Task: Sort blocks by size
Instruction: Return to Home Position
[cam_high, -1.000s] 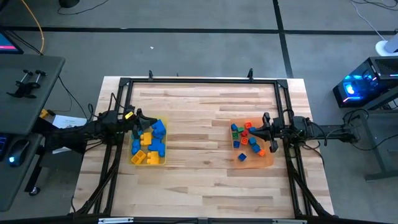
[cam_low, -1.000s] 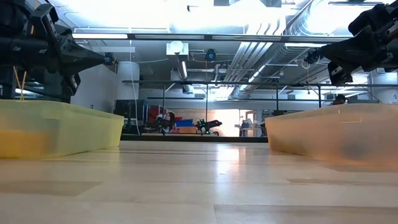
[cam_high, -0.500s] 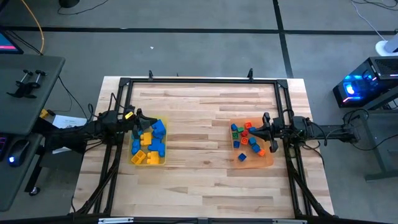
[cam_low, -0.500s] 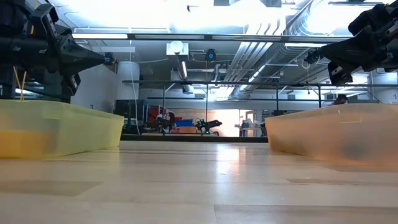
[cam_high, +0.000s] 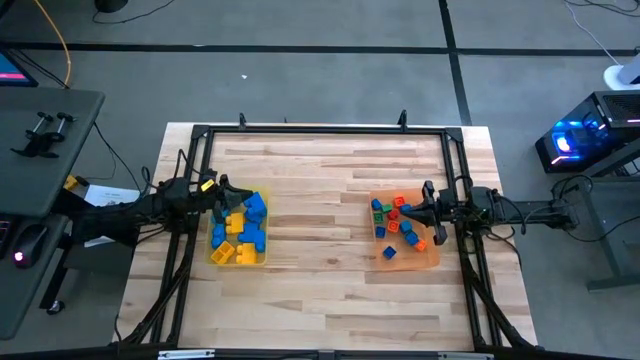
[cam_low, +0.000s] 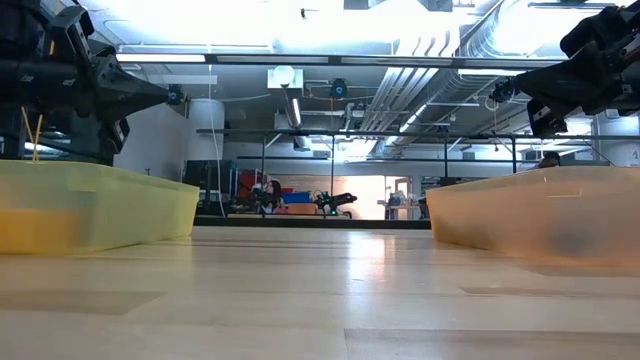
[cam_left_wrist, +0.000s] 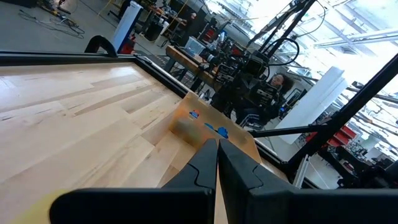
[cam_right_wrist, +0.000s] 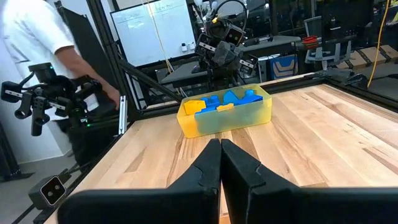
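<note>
The larger blue and yellow blocks (cam_high: 240, 232) lie in the translucent yellow tray (cam_high: 238, 257) at the table's left; they also show in the right wrist view (cam_right_wrist: 224, 99). The tiny red, orange, green and blue cubes (cam_high: 400, 225) lie in the orange tray (cam_high: 430, 258) at the right. My left gripper (cam_high: 224, 186) is shut and empty, level above the yellow tray's far end, pointing right (cam_left_wrist: 217, 146). My right gripper (cam_high: 404, 212) is shut and empty, level above the orange tray, pointing left (cam_right_wrist: 220, 144).
Bare wooden tabletop (cam_high: 320, 220) lies between the two trays. A dark metal frame (cam_high: 320, 130) runs round the table's edges. In the right wrist view a person in a white shirt (cam_right_wrist: 37, 37) stands beyond the table's left side.
</note>
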